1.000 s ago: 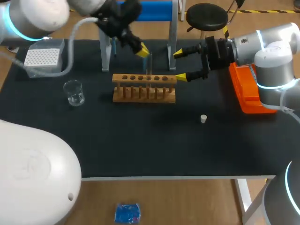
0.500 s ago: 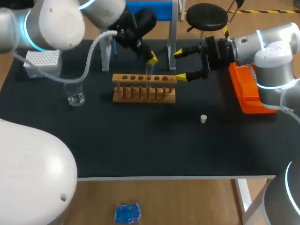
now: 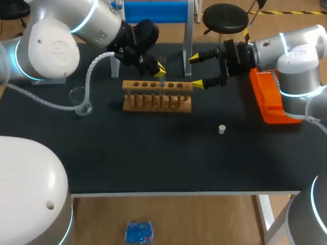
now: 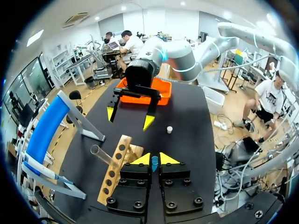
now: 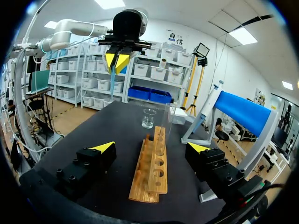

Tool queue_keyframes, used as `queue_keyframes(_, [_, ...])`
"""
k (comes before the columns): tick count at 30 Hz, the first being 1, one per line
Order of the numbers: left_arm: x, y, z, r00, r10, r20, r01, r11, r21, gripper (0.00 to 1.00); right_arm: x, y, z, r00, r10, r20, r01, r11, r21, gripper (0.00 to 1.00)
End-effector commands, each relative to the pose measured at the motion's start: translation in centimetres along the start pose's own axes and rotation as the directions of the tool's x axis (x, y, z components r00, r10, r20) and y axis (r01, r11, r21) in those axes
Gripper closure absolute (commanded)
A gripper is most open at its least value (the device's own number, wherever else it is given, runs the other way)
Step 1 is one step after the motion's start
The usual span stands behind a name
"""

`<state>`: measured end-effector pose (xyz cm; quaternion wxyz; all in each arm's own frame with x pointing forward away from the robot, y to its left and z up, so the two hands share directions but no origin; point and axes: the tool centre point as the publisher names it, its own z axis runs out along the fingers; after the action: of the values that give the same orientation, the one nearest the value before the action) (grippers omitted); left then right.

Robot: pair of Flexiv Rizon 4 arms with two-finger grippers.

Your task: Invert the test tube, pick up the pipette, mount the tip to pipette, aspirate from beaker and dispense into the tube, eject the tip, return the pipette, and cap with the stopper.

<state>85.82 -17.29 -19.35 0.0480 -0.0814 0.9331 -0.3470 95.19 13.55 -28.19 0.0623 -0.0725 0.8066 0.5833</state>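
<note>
My left gripper (image 3: pixel 161 70) hangs above the wooden rack (image 3: pixel 157 94), shut on a thin bluish tube (image 5: pixel 112 79) that points down from its yellow tips. In the left wrist view that tube shows end-on (image 4: pixel 154 162) between the shut tips of the left gripper (image 4: pixel 152 158). A clear test tube (image 4: pixel 105 156) stands mouth up in the rack (image 4: pixel 114 172). My right gripper (image 3: pixel 196 71) is wide open at the rack's right end, nothing between its fingers. The white stopper (image 3: pixel 222 129) lies in front of it. The beaker (image 3: pixel 82 100) stands left of the rack.
An orange tray (image 3: pixel 268 102) lies at the table's right edge under my right arm. The pipette stand's metal posts (image 3: pixel 188 51) rise behind the rack. My left arm's elbow covers the back left corner.
My left arm has swung round and its gripper has come down closer to the rack with the bluish tube still held. The arm now hides the white tip box. The right arm kept still.
</note>
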Motion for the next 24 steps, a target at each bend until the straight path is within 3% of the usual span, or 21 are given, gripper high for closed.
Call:
queue_keyframes(1, [-0.26, -0.03, 0.16, 1.0, 0.003, -0.011, -0.003, 1.0, -0.003, 1.0, 0.0, -0.02, -0.01, 1.0, -0.001, 0.0, 0.001, 1.0, 0.001, 0.0])
queue_keyframes(24, [0.03, -0.41, 0.58, 0.999, 0.021, -0.046, -0.022, 1.0, -0.02, 1.0, 0.0, -0.02, -0.01, 1.0, -0.001, 0.0, 0.001, 1.0, 0.001, 0.0])
